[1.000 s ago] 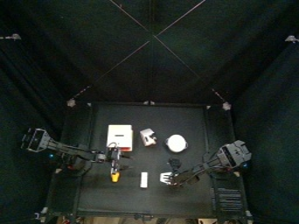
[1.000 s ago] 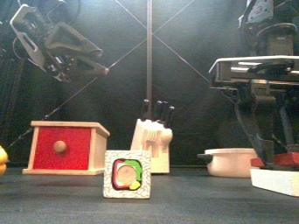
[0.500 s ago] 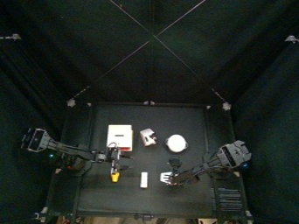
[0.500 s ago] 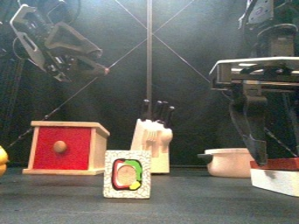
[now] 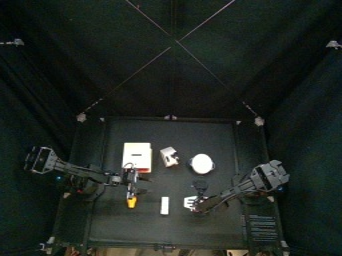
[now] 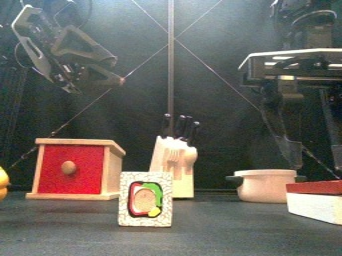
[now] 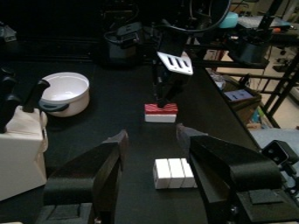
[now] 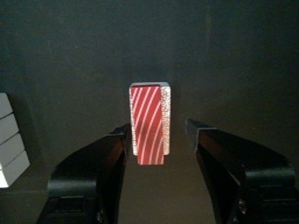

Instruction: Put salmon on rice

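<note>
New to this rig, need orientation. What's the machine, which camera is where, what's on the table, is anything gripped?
Two black robot arms work at a small black table inside curtains. One camera looks straight down, one sits level at the table's front edge, and one rides each wrist. On the table: a red-fronted wooden box, a knife block, a toy sushi roll, a white bowl. The right gripper stands open astride a red striped salmon piece lying on a white block, gripping nothing. The left gripper is raised, open, empty.
</note>
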